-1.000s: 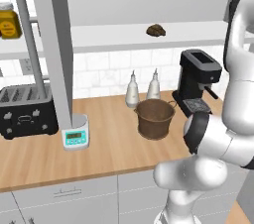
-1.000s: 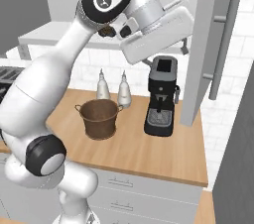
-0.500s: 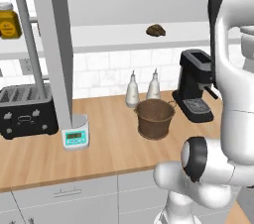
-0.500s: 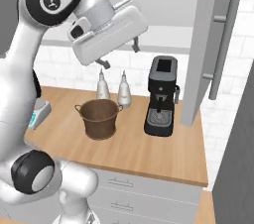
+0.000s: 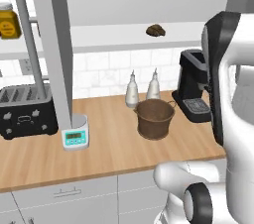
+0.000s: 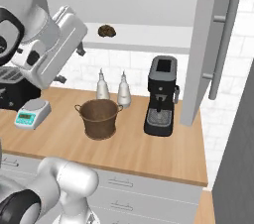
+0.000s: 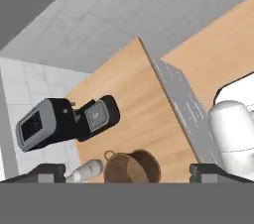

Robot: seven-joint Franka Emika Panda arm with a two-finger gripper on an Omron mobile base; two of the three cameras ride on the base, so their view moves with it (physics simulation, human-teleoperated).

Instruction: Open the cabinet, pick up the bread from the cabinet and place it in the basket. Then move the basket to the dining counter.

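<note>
The cabinet [image 5: 53, 44] stands open, its doors [image 6: 206, 44] swung out to both sides. The bread [image 5: 156, 29] [image 6: 106, 30] lies alone on the pale shelf. Below it, on the wood worktop, stands the basket [image 5: 155, 118] [image 6: 100, 118] [image 7: 133, 168], with nothing showing inside it. My gripper [image 6: 70, 63] [image 7: 128, 176] hangs open and holds nothing, high over the worktop, left of the bread and basket in the right base view. The hand view looks down at the basket from above. The dining counter is out of view.
A black coffee machine [image 5: 193, 91] [image 6: 161, 95] stands right of the basket, with two bottles [image 5: 141, 88] behind it. A toaster [image 5: 25, 111] and a small scale [image 5: 75, 136] sit at the left, and a honey jar [image 5: 9, 20] sits on a side shelf. Grey drawers [image 6: 129, 188] run below.
My arm has swung left across the right base view, carrying the hand from over the coffee machine to the far left. The bread and basket have not moved.
</note>
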